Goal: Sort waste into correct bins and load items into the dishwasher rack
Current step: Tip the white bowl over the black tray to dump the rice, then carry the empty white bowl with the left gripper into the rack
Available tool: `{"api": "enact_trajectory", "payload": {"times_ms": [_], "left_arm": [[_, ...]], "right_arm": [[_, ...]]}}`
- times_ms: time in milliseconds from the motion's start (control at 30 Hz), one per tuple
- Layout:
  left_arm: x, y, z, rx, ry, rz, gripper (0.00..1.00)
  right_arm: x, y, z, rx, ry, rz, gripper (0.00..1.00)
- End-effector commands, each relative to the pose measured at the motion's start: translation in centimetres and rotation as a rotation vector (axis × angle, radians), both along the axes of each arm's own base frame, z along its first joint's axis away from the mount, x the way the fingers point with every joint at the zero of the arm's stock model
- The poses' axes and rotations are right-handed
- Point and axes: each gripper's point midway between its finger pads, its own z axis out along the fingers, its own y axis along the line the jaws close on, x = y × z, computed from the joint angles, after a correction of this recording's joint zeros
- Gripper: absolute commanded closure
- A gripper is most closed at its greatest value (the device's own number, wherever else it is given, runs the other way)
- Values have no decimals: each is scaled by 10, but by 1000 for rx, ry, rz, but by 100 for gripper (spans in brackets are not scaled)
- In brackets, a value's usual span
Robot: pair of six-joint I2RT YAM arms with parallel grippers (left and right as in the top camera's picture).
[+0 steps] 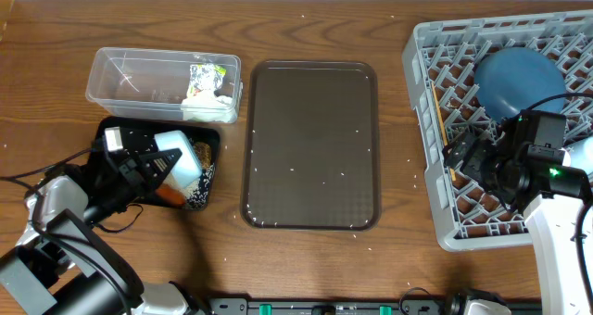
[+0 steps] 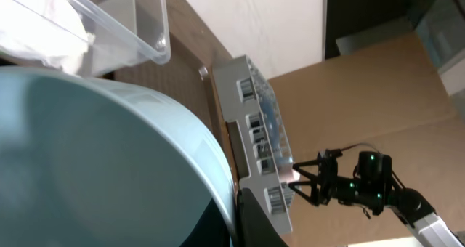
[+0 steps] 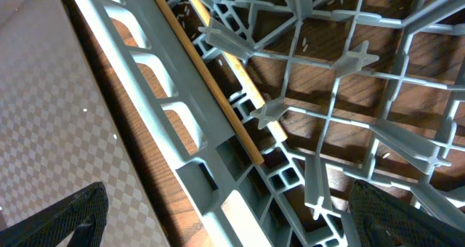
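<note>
My left gripper (image 1: 153,167) is shut on the rim of the white bowl (image 1: 178,156) and holds it tilted over the shallow black tray (image 1: 116,127). An orange carrot (image 1: 170,194) lies in that tray under the bowl. The bowl covers the lower left of the left wrist view (image 2: 94,167). The clear tub (image 1: 130,79) holds the yellow-green wrapper (image 1: 208,74) and white napkin (image 1: 206,102). My right gripper (image 1: 466,153) is open and empty over the left edge of the grey rack (image 1: 426,102). The chopsticks (image 3: 211,87) lie in the rack beneath my right gripper (image 3: 232,218). The dark blue dish (image 1: 519,81) stands in the rack.
The dark brown serving tray (image 1: 310,144) lies between the bins and the rack, with white rice grains (image 1: 324,176) scattered on it and on the table. The clear tub (image 2: 145,29) and rack (image 2: 261,138) also show in the left wrist view.
</note>
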Motion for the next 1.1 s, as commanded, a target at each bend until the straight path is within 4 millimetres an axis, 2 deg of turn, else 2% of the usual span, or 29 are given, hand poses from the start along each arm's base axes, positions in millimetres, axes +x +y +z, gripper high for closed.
{"api": "enact_trajectory", "payload": {"times_ms": [0,100,233,333,433,600,700,833,967,1067], "left_arm": [[-4,-21,-6,44,12,-79,94],[-7,-46,-3,102,-3,-179,94],[-14,-92,10,239,-58,-369,94],[-21,-121,11,415,-46,-498,94],[-27,-146,6,662,-45,-587,94],[-30,-184,4,898,-128,-623,94],[-39,-210,4,942,-209,-688,94],[-38,-233,7,968,-240,-665,94],[-26,-264,31,851,-271,-568,94],[-14,-288,59,723,-333,-504,94]], "right_arm": [[0,-1,-1,-4,-1,5,1],[1,6,0,14,-10,46,2],[4,22,3,26,-39,155,2],[5,30,5,29,-50,193,2],[8,39,7,44,-70,223,1],[13,52,13,84,-104,263,1],[12,64,16,118,-121,324,1],[9,78,18,123,-144,434,1],[9,74,17,102,-140,427,1],[11,64,18,116,-136,352,1]]}}
